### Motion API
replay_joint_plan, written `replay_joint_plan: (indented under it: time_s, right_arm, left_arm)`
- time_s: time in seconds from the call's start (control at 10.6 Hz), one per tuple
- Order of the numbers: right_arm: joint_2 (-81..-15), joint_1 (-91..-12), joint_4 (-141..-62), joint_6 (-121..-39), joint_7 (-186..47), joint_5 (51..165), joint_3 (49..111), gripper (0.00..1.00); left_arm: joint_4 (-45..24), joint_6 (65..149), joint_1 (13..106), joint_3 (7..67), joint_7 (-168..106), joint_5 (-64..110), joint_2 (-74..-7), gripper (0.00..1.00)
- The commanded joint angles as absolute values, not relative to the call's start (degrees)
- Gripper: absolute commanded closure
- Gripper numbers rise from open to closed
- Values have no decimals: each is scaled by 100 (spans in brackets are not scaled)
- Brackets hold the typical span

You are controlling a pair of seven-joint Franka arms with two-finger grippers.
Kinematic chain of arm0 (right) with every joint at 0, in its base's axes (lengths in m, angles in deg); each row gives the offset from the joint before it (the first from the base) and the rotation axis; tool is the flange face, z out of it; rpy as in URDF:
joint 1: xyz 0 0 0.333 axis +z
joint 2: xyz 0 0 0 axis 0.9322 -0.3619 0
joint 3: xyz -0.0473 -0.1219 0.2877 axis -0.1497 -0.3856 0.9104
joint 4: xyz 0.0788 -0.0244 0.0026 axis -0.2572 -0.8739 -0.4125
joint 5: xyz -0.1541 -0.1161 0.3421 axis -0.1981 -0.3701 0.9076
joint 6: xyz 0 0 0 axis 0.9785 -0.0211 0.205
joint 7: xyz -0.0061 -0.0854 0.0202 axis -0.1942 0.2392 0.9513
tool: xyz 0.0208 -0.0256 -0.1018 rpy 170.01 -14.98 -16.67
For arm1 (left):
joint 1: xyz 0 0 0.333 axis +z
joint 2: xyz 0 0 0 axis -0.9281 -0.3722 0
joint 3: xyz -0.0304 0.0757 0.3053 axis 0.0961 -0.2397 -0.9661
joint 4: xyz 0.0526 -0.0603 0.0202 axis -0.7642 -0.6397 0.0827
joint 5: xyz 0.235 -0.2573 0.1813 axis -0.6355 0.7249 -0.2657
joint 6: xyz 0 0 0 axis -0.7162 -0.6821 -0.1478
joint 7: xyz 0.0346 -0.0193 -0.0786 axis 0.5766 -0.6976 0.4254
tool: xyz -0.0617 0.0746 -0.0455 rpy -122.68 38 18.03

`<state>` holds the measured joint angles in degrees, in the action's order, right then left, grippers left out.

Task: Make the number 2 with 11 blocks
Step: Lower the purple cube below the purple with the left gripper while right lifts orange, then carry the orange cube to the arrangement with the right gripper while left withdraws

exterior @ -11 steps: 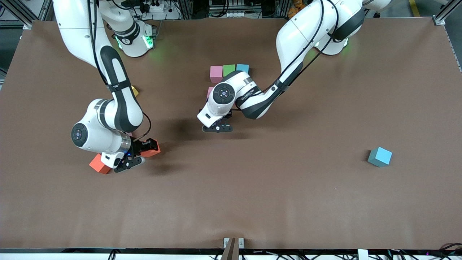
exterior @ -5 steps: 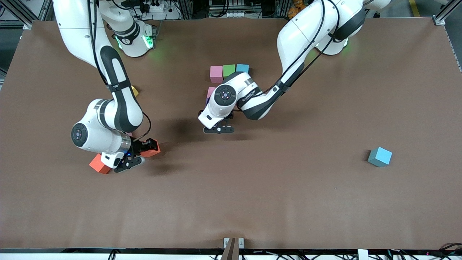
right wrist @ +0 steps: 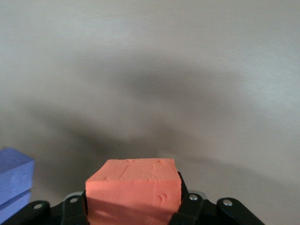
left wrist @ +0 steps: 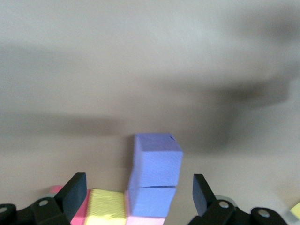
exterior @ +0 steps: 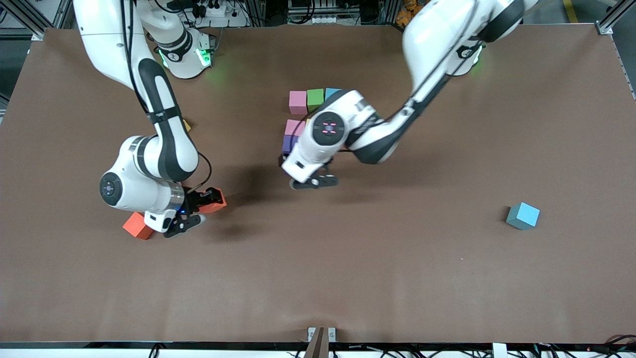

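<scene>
- Right claw [exterior: 201, 211], lower left of frame: clamped on matte orange foam cube [right wrist: 133, 191]; risk of nudging the placed purple foam cubes [left wrist: 154, 173] on delivery.
- Left claw [left wrist: 136, 197], centre: fingers apart, empty, over the purple cubes; could collide with incoming arm.

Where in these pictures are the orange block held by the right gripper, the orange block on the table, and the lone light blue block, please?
orange block in the right gripper [right wrist: 132, 187]: right wrist view, its facing side.
orange block on the table [exterior: 135, 225]: front view, top face.
lone light blue block [exterior: 524, 213]: front view, top face.
</scene>
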<state>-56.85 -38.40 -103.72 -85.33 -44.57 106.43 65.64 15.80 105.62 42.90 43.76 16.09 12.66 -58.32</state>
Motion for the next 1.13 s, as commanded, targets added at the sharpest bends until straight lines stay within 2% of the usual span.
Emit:
replay_joint_plan:
  time_s: [0.0,0.19,0.47,0.75,1.03]
  right_arm:
    - [-5511,-3243,-10303,-8457,-4531,10671,6531,78]
    - [-5520,-2724,-10189,-8475,-4531,10663,6400,78]
    - [-5581,-1994,-9926,-8484,-4505,10619,6417,80]
    - [-5862,-1326,-9679,-8991,-3946,10636,6452,83]
    - [-6073,-807,-9687,-9494,-2628,10627,6452,86]
  left_arm:
    - [1325,9798,4949,4407,1482,1400,-5111,0]
    - [1264,9444,5441,4390,1535,1365,-4802,0]
    - [1133,8848,6337,4319,1817,1077,-4766,0]
    - [974,8574,6909,4310,809,129,-4766,0]
    - [790,8573,7778,4337,-1429,38,-4801,0]
